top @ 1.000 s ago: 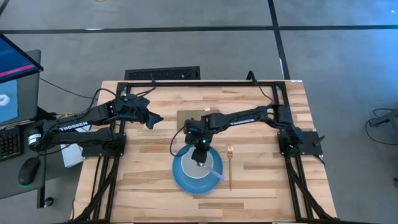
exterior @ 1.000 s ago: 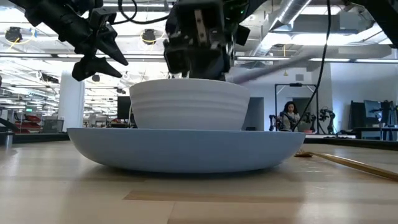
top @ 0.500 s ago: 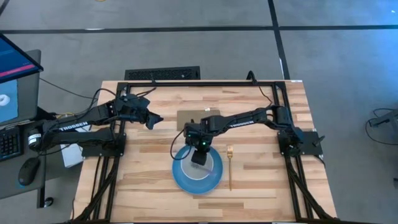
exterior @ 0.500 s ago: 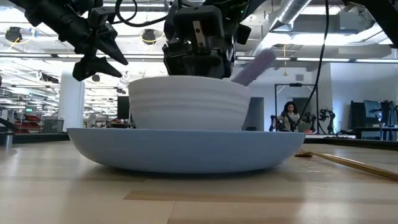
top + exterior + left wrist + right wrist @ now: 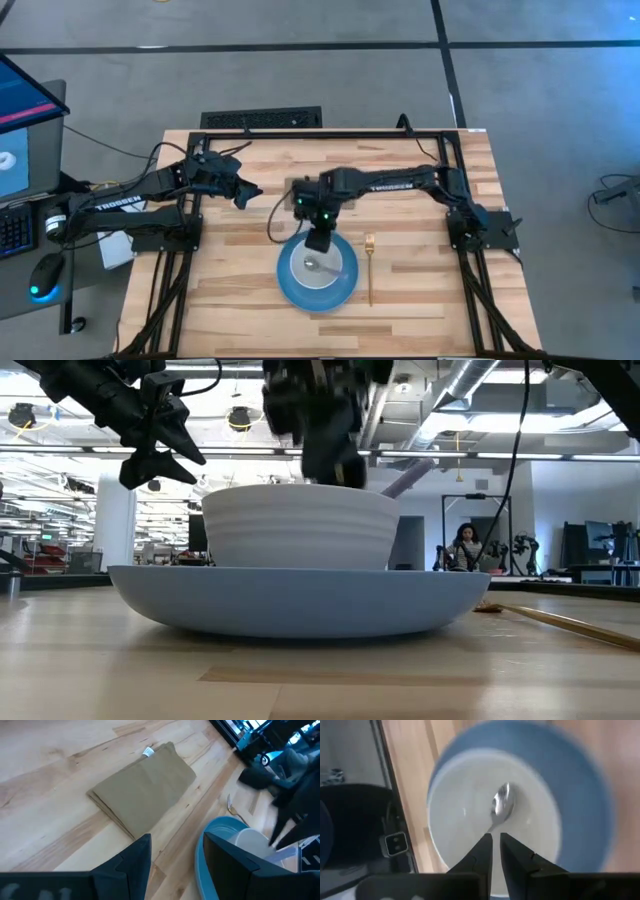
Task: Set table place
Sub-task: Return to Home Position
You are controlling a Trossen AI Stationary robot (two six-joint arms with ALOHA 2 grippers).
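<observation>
The blue plate (image 5: 286,281) lies on the table (image 5: 430,280), near its front middle. The white bowl (image 5: 303,257) stands upright on the plate's centre. The spoon (image 5: 501,806) rests inside the bowl, head on the bowl floor. In the low view its lilac handle leans up over the bowl rim. The gold fork (image 5: 369,268) lies flat on the wood just beside the plate, on the right side, apart from the rim, with its tines toward the far edge.

The right gripper (image 5: 318,241) hangs above the far rim of the bowl and touches nothing. I read its fingers (image 5: 481,852) as drawn almost together, with only a thin slit between them and nothing clamped.

The left gripper (image 5: 176,840) hovers over the left half of the table, well apart from the plate. Its fingers (image 5: 134,861) stand spread and empty. A folded brown cloth (image 5: 145,787) lies flat on the wood beyond the plate, between the two arms. In the room behind the table, a person (image 5: 465,546) sits at a desk.
</observation>
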